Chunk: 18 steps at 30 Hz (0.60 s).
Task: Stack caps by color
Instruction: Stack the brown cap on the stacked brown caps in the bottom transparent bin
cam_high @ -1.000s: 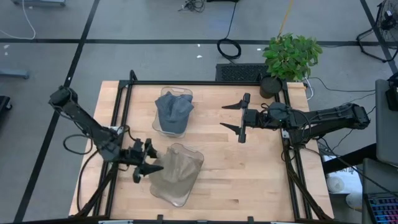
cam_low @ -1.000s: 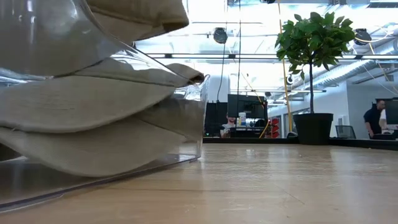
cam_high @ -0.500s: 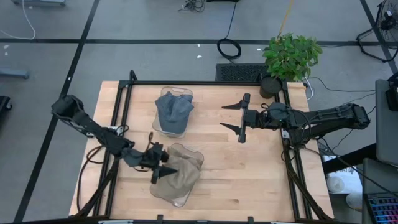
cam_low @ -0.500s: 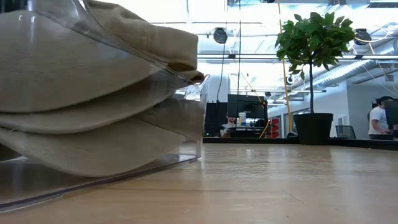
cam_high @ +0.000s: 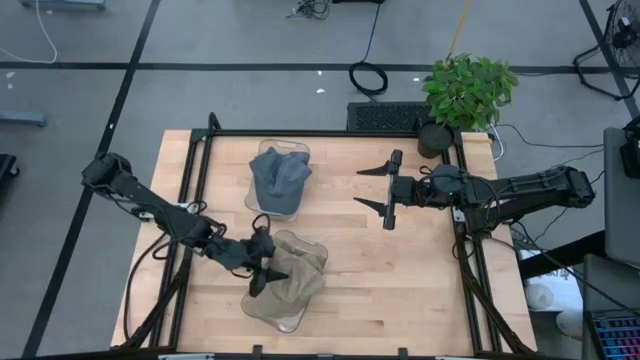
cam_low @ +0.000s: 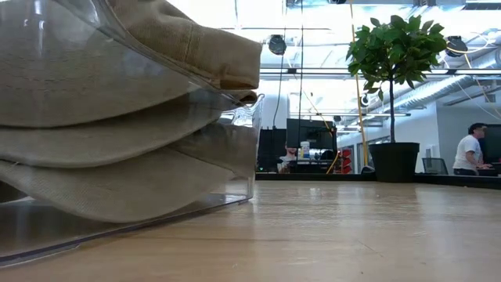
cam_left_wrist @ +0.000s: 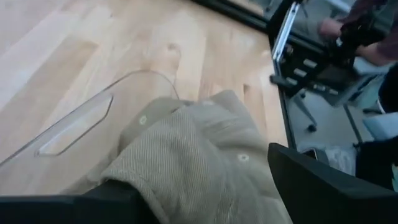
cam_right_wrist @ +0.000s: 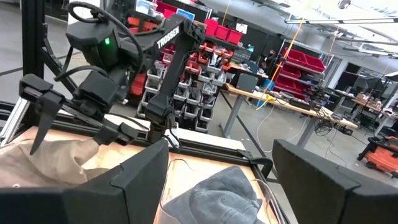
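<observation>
1. Since the tan caps are soft cloth, they look light and floppy: crowns squash, brims flex but hold some shape. Low view shows approx three tan layers pressed flat against the wall of the near bin, top one bulging over the rim.
2. Best hold, in my judgement: pinch brim edge or a crown seam, where cloth is thick; a grab mid-crown likely just bunches fabric & could drag the cap below.
3. Left tool sits on the tan pile, fingers spread wide w/ cloth between them in its wrist view; released, not clamping as far as I can see.
4. Right tool hangs over bare surface, right of the far bin, well apart from it, fingers wide, holding nothing.
5. Blue caps lie in the far bin, behind the near bin.
6. Count: 2 bins; tan approx 3 by visible layers; blue at least 1, pile too lumped to count more. No loose caps seen on the surface outside the bins.
</observation>
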Available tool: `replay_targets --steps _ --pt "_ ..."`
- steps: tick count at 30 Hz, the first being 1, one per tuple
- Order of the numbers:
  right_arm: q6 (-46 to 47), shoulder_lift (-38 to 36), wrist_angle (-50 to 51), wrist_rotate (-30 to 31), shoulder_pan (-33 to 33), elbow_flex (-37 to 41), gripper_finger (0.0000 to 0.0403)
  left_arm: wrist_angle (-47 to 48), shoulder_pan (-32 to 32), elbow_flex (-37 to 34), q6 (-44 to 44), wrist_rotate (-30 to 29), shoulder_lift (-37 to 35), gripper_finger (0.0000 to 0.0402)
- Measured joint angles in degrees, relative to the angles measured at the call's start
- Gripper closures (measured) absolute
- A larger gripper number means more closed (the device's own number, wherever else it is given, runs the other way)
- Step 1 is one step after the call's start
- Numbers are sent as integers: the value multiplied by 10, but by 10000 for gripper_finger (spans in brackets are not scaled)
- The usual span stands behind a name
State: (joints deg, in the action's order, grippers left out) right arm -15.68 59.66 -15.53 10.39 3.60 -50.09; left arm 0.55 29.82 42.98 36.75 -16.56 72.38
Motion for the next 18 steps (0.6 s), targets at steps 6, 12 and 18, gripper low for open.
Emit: replay_targets --steps 6,12,18 --pt "0 0 0 0 0 0 129 89 -3 36 27 30 0 135" --pt "0 0 0 0 0 0 129 209 -9 79 112 60 -1 135" --pt "0 0 0 0 0 0 129 288 -27 119 183 128 -1 135"
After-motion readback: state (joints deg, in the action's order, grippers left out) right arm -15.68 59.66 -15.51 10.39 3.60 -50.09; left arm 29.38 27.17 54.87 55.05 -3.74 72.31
